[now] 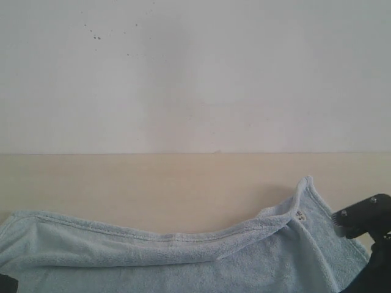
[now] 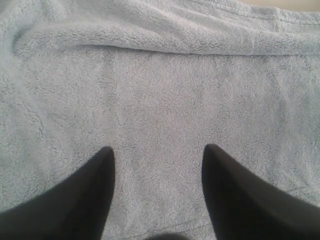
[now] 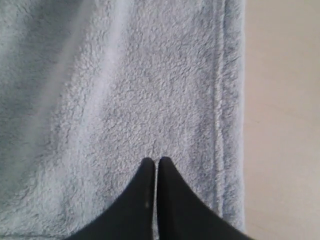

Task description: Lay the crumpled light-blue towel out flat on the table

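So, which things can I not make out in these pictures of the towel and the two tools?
Exterior view: the towel is cut off by the lower edge, so its near hem is unseen.
Exterior view: the label is too small to read.
Right wrist view: the shut right tool hides whether its tips pinch any cloth.
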`<state>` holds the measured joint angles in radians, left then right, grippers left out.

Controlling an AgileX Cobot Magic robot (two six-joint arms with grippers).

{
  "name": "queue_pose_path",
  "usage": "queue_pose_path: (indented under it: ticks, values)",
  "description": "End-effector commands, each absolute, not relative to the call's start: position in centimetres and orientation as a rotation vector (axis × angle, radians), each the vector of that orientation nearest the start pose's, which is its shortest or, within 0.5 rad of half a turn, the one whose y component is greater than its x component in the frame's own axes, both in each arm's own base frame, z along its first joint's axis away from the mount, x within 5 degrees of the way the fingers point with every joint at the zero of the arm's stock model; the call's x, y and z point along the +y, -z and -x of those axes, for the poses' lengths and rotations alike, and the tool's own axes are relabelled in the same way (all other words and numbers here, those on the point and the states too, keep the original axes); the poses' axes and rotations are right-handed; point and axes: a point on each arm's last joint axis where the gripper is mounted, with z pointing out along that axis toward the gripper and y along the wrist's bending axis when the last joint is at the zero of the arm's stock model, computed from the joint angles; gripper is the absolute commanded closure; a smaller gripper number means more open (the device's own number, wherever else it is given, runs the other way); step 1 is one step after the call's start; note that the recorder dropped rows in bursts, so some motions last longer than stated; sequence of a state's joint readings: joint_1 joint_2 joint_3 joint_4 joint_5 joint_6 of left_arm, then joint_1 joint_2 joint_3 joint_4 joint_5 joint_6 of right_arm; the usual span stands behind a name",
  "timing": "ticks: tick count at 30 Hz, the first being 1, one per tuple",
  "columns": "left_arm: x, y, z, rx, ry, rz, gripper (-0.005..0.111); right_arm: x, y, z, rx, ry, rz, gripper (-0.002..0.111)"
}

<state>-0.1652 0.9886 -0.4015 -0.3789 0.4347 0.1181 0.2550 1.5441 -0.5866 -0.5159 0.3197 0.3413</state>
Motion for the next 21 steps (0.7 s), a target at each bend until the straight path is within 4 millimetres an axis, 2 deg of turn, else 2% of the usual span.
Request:
queue_pose_path:
  ticks: [1,4,8,14,18,21]
  values:
    - [-4.2,-20.8,-15.8,2.493,0.36,-0.007,0.055,4.8,-12.1,-24.3,2.748,0.179,0.51,0.107]
    - [-4.2,-20.8,-15.8,2.492,0.357,-0.017,0.055,4.8,-10.9,-24.2,2.808,0.188,0.485,0.107]
    - [-4.2,-20.8,-15.9,2.484,0.353,-0.02,0.055,4.1,-10.6,-23.5,2.91,0.278,0.444,0.107]
    - [-4.2,-20.8,-15.9,2.481,0.352,-0.019,0.055,2.5,-10.4,-21.0,3.119,0.507,0.335,0.107]
    - [-4.2,-20.8,-15.9,2.481,0.352,-0.019,0.055,2.0,-10.9,-19.0,3.155,0.511,0.193,0.107]
    - [-4.2,-20.8,-15.9,2.483,0.353,-0.019,0.055,1.7,-11.9,-18.1,3.13,0.52,0.116,0.107]
